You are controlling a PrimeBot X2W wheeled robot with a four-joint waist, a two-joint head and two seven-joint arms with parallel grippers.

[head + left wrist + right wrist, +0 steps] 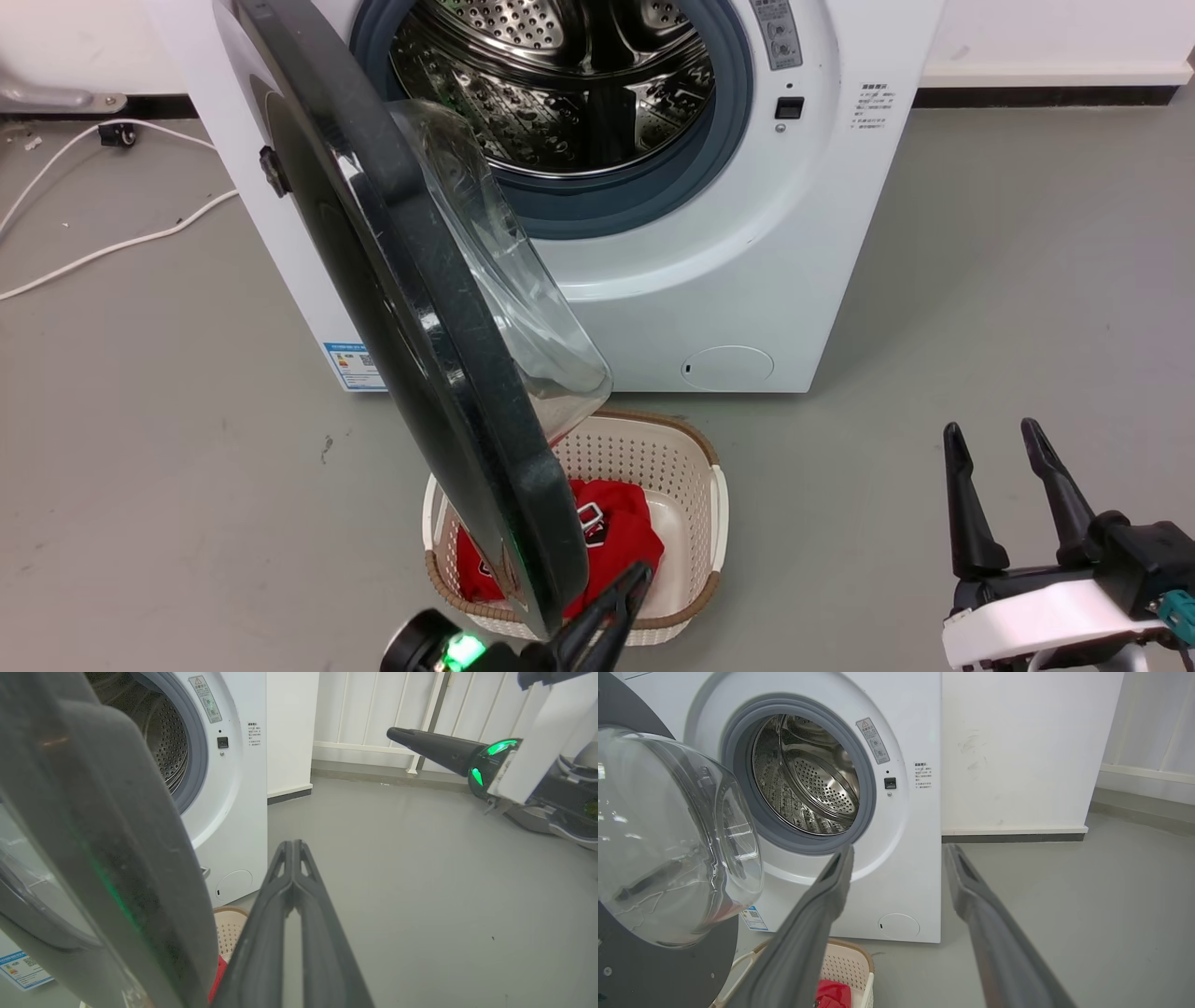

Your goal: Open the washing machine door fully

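The washing machine door [392, 280], a big black disc with a clear glass bowl [504, 271], stands swung out from the white machine [747, 261], edge-on to my head. The steel drum [560, 84] is exposed. My left gripper [640, 571] is shut with nothing in it, close beside the inner side of the door's lower free rim; I cannot tell whether it touches. In the left wrist view the shut gripper [293, 845] points past the door [117, 858]. My right gripper [991, 429] is open and off to the right, away from the door [668, 835]; its own view shows it [899, 851] spread.
A cream laundry basket [714, 495] holding a red garment [616, 537] sits on the grey floor under the door, in front of the machine. White cables [112, 247] trail on the floor at the left. A white wall and railing [373, 718] stand right of the machine.
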